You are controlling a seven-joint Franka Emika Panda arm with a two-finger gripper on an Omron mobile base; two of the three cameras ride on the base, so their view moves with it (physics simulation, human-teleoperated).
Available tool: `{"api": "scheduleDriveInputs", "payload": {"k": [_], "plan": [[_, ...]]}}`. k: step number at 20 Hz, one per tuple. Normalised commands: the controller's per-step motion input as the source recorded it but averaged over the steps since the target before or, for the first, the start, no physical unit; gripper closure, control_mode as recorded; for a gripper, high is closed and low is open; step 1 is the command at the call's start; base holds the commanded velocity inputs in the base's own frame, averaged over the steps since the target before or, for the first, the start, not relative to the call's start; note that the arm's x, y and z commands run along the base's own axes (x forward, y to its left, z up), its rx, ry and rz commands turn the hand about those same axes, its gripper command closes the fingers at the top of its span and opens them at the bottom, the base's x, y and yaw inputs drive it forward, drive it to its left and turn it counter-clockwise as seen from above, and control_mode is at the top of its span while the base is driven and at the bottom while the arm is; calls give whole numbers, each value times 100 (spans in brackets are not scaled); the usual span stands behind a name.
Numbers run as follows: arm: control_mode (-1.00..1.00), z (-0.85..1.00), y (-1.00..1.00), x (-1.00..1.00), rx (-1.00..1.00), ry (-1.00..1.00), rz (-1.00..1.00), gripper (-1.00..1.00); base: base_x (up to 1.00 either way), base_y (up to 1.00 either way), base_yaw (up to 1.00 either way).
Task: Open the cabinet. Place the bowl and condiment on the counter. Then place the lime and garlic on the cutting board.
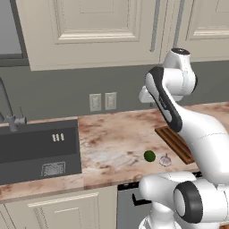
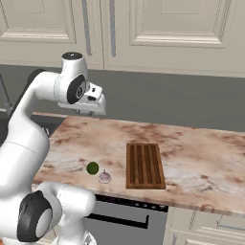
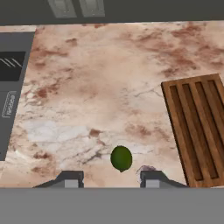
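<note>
The end effector [image 3: 112, 178] hangs high above the marbled reddish-brown desk [image 1: 112, 138], pointing down at it; in the hand view its two dark finger tips [image 3: 70, 179] stand apart with nothing between them, so it is released and grasps nothing.

The lime [image 3: 121, 158], a glossy green ball, lies on the bare stone near the front edge of the desk; it also shows in the left base view [image 1: 149, 155] and the right base view [image 2: 92, 168]. Just beside it, on its right and slightly nearer, sits the pale garlic bulb [image 2: 104, 177], seen as well in the left base view [image 1: 165, 160]; in the hand view the right finger tip partly hides it. Whether the two touch cannot be told.

The dark brown slatted cutting board [image 2: 145, 165] lies flat on the desk to the right of both, near them but apart, its grooves running from near to far [image 3: 197, 131].

To the far left a dark sink [image 1: 40, 150] is set into the desk, with a grey faucet [image 1: 11, 117] behind it. Above, the cream wall cabinet [image 2: 162, 28] has its raised-panel doors closed, slim handles [image 2: 112, 26] hanging vertically. Two wall outlets [image 1: 103, 101] sit on the grey backsplash.
</note>
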Motion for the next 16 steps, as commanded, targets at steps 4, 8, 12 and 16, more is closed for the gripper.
{"api": "scheduleDriveInputs", "payload": {"k": [4, 8, 12, 16], "plan": [[-100, -2, 0, 0, -2, -4, 1, -100, 0, 0, 0], [-100, 5, -21, -15, 0, -2, 3, -100, 0, 0, 0], [-100, 71, -1, -6, 1, -24, -12, -100, 0, 0, 0], [-100, 100, 3, 3, -2, -43, -24, -100, 0, 0, 0]]}}
